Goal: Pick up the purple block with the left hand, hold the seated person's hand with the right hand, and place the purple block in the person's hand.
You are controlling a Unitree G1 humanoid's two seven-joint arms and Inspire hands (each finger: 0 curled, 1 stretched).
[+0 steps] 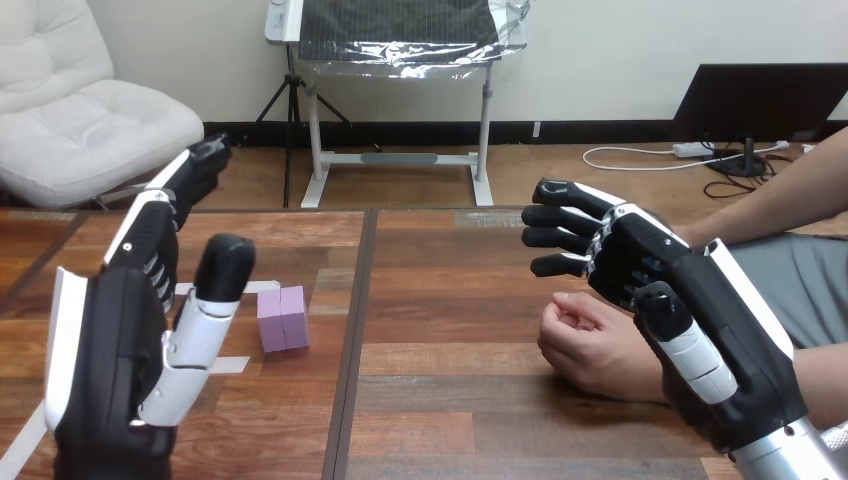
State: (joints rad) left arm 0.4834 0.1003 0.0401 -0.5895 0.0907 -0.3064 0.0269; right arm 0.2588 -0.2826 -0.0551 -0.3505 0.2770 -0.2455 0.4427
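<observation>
Hovering above the surface (450,400), the left robot hand (110,340) is standing spread, fingers straight and thumb out, gripping nothing. The purple block (283,318) is lying on the surface near its thumb, untouched. The right robot hand (690,330) is hanging over the person's hand (590,345), fingers loosely bent and apart, closing on nothing. That hand is resting in a loose fist, so a block set there is probably sliding off unless it opens. A careless descent is risking knocking the block away.
</observation>
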